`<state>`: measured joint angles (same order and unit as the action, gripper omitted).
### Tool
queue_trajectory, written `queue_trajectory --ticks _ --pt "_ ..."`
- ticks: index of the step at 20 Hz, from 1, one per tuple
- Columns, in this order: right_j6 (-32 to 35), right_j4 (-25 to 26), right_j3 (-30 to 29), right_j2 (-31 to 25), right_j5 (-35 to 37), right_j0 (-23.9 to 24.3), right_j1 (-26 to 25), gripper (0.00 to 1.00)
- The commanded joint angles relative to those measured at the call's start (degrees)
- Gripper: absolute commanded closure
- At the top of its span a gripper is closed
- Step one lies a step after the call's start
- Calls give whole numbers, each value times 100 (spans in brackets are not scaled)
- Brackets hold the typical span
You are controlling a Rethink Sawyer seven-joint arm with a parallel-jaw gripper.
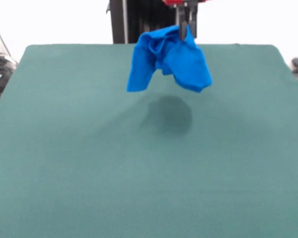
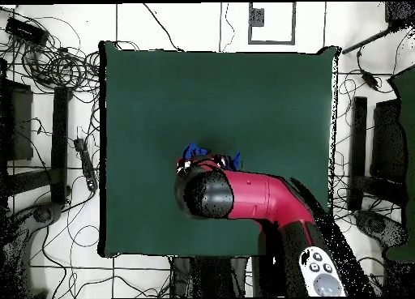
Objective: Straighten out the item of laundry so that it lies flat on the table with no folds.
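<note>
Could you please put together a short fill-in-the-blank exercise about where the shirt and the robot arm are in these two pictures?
1. The blue T-shirt hangs bunched from the gripper, not lying ____ on the table.
2. Beneath the shirt, a dark ____ falls on the green table.
3. In the overhead view, the red and black ____ hides most of the shirt.
4. The table's cloth is dark ____.

Missing words: flat; shadow; arm; green

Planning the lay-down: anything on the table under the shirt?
Nothing visible. The end effector holds the bunched shirt above bare green table; only its shadow lies below. Overhead, the arm hides most of the shirt.
</note>
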<state>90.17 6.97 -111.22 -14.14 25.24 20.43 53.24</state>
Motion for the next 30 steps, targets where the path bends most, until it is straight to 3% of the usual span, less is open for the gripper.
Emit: queue_trajectory --ticks 1,6,19,30 --pt "848 -468 -298 -165 894 -197 389 100" --pt "833 -528 -331 -132 959 -213 481 100" --pt "682 -309 -105 -155 445 -107 -43 100" --pt "470 -75 542 -144 376 -69 -593 100"
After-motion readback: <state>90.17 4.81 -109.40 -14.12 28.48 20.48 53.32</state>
